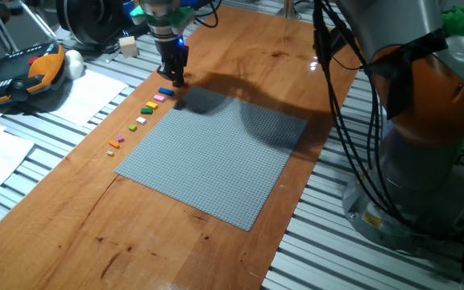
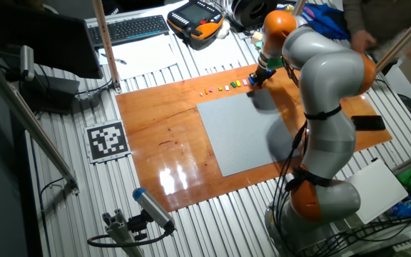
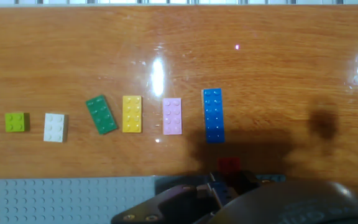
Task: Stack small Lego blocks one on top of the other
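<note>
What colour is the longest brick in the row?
Blue: the longest brick, clearest in the hand view.

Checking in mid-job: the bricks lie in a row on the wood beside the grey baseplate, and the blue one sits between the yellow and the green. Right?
Not quite. In the hand view the blue brick lies at the end of the row, next to the pink brick; the yellow brick sits between the pink and the green brick. The rest holds: they lie on the wood beside the grey baseplate.

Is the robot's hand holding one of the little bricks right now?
It cannot be told. The gripper is down at a small red plastic brick, but its fingertips are hidden in shadow.
</note>
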{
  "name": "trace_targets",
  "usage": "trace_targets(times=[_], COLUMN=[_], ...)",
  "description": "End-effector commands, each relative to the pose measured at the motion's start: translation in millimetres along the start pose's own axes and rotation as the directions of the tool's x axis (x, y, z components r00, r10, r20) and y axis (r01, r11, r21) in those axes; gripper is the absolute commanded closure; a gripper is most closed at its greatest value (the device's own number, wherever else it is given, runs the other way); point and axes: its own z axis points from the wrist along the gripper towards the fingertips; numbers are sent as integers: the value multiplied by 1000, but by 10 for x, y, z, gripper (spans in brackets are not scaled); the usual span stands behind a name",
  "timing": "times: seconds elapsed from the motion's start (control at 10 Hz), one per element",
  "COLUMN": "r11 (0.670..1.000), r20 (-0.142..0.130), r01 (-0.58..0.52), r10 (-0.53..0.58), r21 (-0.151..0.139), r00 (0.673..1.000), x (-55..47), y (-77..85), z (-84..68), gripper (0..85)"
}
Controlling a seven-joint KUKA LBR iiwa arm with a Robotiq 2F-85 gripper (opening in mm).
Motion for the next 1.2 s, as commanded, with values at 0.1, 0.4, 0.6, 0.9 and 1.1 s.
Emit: trace_targets(times=[0.1, 0.4, 0.6, 0.9, 1.1], r11=[1000, 999, 1000, 1000, 1000], r20=[-37, -22, -23, 4, 31], r01=[9, 40, 15, -14, -22], r10=[-10, -41, -16, 14, 22], r21=[-12, -29, -16, -16, 10], r00=[999, 999, 1000, 1000, 999], x=[1, 1, 159, 392, 473], y=[1, 1, 38, 132, 153], z=[-1, -1, -17, 118, 278], gripper=[850, 850, 850, 850, 850])
